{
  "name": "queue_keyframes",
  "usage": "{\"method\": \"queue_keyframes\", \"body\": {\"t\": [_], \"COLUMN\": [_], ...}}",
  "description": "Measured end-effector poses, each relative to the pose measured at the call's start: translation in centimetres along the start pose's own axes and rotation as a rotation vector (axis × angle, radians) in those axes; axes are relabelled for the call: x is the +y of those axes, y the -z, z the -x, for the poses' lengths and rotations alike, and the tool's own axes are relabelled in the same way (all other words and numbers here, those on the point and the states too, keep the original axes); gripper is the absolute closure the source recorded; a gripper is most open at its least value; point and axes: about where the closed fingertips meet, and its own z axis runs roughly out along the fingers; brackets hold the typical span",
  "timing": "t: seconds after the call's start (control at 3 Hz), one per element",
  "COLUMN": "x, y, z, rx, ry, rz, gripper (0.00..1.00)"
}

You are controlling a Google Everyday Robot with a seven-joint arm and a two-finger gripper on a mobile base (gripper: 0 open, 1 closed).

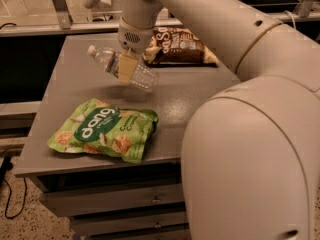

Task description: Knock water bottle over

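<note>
Camera view: the robot arm's bulky link (250, 159) was seen nearest, hiding the table's front corner on the view's right. The grey table (60, 91) was noted over drawers (120, 204). A green dang snack bag (102, 131) was laid flat close to the front edge. Beyond it, the gripper (127, 70) was found opening on the water bottle (143, 77) at the label, with one pad visible across it. The bottle was seen steeply tilted above mid-table, cap up toward the view's far left. A low release was judged best, so the bottle would be laid on its side without bouncing. Bare tabletop was noted between bottle and green bag, and out to the view's left edge, where a roll-off was judged possible. A brown snack bag (182, 46) was seen just behind, near the far edge.
</note>
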Motion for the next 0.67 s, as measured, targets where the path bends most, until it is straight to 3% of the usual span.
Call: {"method": "queue_keyframes", "body": {"t": [0.33, 0.67], "x": [0.34, 0.23], "y": [-0.91, -1.31], "z": [-0.22, -0.44], "rx": [-0.008, -0.026], "ry": [-0.015, -0.035], "rz": [-0.008, -0.016], "gripper": [0.11, 0.0]}}
